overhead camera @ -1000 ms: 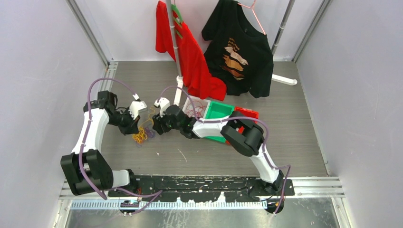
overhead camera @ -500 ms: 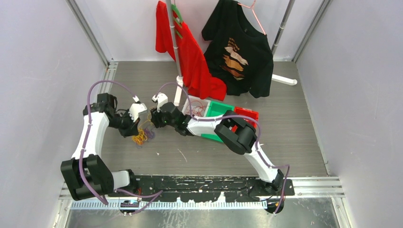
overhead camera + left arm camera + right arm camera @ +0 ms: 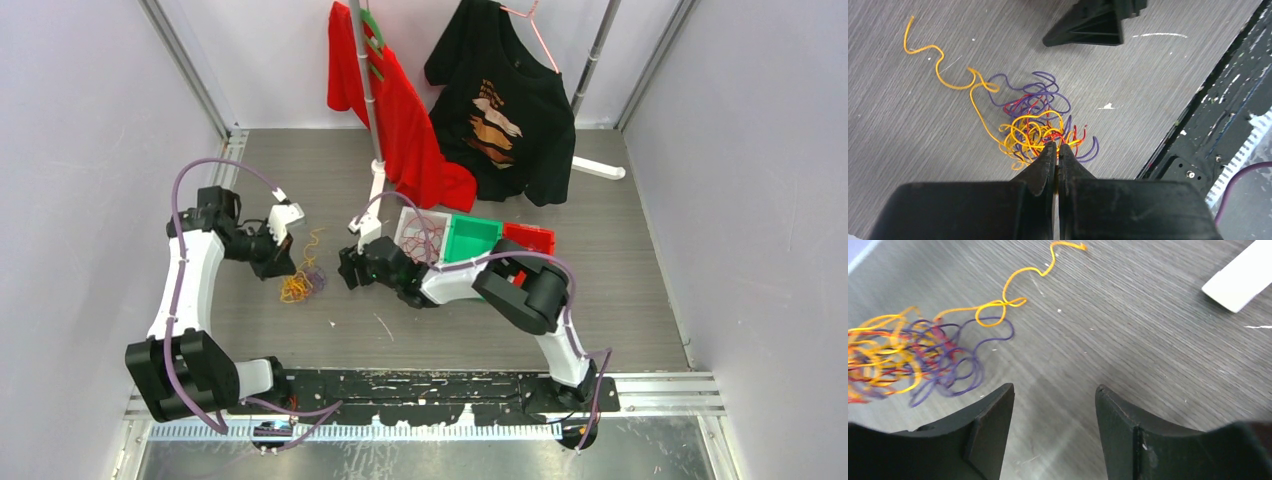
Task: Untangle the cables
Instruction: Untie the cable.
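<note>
Two robot arms are bolted at the near edge of a grey wood-grain table (image 3: 620, 300), seen from above.

The left arm (image 3: 190, 285) folds at a black elbow by the near left corner. Its white forearm then runs away along the left edge, and the wrist bends rightward. The left gripper (image 3: 1056, 148) points down at the table with its fingers pressed together. The tips hover well above the edge of the cables (image 3: 298, 287), which lie on the table below them. Whether any strand is pinched cannot be told.

The right arm (image 3: 548, 300) climbs from the near right, leaning away and leftward to a bulky black elbow near the table's middle. Its white forearm reaches left, low over the table. The right gripper (image 3: 347, 270) faces the cables from their right, near them but apart. Its fingers (image 3: 990, 432) are spread, with only bare table between them.

The cables lie in a loose tangle of yellow, red and purple left of the table's middle, between the two grippers. One yellow strand snakes out of the tangle toward the far edge.

Beyond the right wrist, a white tray (image 3: 408, 222), a green bin (image 3: 470, 238) and a red bin (image 3: 530, 238) sit side by side around the table's middle.

Along the far edge stands a rack (image 3: 362, 80). A red shirt (image 3: 405, 130) and a black shirt (image 3: 510, 110) hang from it.
</note>
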Controlling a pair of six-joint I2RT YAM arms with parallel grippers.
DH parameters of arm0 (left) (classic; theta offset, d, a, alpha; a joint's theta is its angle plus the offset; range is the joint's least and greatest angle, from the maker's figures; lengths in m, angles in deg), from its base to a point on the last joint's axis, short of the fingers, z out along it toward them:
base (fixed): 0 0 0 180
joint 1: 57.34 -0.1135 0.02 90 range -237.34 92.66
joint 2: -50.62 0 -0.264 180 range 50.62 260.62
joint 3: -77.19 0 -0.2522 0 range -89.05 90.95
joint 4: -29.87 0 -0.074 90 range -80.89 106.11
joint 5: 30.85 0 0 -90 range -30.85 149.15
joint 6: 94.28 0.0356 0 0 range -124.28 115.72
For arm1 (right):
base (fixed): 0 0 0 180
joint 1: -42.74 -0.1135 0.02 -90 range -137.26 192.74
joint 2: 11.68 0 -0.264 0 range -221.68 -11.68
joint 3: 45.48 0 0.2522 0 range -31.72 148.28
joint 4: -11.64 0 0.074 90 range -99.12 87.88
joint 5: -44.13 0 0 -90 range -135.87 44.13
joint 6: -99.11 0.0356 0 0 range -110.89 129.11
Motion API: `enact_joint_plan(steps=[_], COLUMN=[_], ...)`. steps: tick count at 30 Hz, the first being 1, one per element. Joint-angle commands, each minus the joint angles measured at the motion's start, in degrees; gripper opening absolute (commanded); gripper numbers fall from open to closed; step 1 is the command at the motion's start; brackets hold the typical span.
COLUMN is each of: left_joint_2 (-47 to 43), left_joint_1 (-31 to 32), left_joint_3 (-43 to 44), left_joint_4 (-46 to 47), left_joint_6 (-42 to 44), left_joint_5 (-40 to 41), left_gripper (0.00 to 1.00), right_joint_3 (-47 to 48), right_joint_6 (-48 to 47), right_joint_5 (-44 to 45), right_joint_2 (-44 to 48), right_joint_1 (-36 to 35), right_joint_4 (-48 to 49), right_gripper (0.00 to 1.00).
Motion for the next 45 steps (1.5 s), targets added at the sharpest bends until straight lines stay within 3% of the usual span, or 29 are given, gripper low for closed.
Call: enact_joint_plan(steps=[1, 11, 16, 20, 26, 29, 34, 39, 45], left_joint_2=[-0.65, -3.37, -3.07, -3.14, -4.15, -4.18, -4.09, -4.6, -6.16], left_joint_1=[-0.29, -0.21, -0.21, -0.21, -0.21, -0.26, -0.22, -0.3, -0.91], left_joint_3=[3.1, 4.32, 4.29, 4.73, 5.34, 5.37, 5.67, 6.74, 5.44], left_joint_4=[-4.03, -5.5, -5.15, -5.15, -5.5, -5.57, -5.69, -5.61, 3.63], left_joint_6=[-1.42, -1.34, -1.51, -1.54, -0.93, -0.93, -0.93, -0.43, -2.76], left_joint_5=[-5.95, -7.46, -8.33, -8.21, -8.53, -8.68, -8.42, -5.41, 7.24], left_gripper=[0.0, 0.0, 0.0, 0.0, 0.0, 0.0, 0.0, 0.0, 0.0], right_joint_3=[-5.82, -0.57, 4.74, 5.46, 2.84, 2.83, 2.61, -1.22, -13.13], right_joint_6=[2.2, 3.47, 5.26, 5.74, 4.93, 5.96, 6.83, 5.28, 4.03], right_joint_5=[-4.65, -9.31, -8.05, -7.51, -4.42, -4.01, -4.4, -0.53, 3.23], right_joint_2=[8.92, 5.58, 1.92, 1.11, 1.5, 1.24, 1.33, 4.17, 13.46], right_joint_1=[-0.42, -2.81, -3.07, -3.08, -3.07, -3.07, -3.09, -3.07, -3.77], right_joint_4=[15.24, 14.02, 9.67, 7.21, 5.47, 5.29, 6.1, 7.06, 9.25], right_gripper=[0.67, 0.65, 0.57, 0.41, 0.39, 0.31, 0.02, 0.01, 0.01])
